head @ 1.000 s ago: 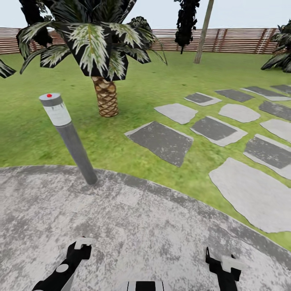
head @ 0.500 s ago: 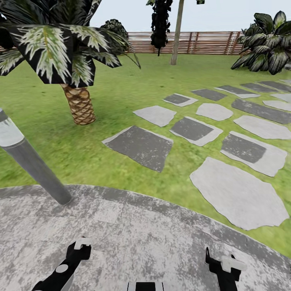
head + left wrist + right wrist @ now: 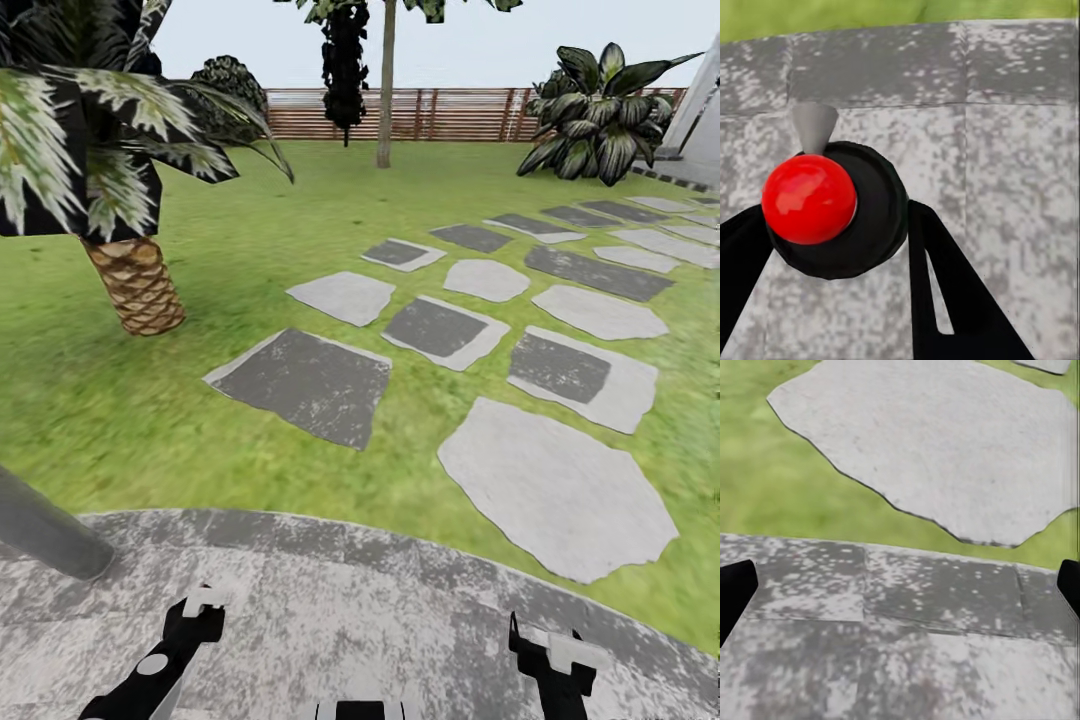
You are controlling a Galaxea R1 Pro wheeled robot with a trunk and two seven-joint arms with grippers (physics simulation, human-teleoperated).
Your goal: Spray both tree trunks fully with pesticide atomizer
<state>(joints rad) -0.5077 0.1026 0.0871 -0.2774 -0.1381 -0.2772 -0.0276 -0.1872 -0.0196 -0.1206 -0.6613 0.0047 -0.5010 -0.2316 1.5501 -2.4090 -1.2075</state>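
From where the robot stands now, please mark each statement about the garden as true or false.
1. The robot stands on grass. False: a grey stone patio lies under both arms.
2. A short palm with a scaly trunk grows on the lawn. True.
3. The stepping stones are all one shade of grey. False: some are light, some dark.
4. A brown slatted fence runs along the far edge of the lawn. True.
5. The right gripper holds a bottle. False: the fingertips stand wide apart with nothing between them.
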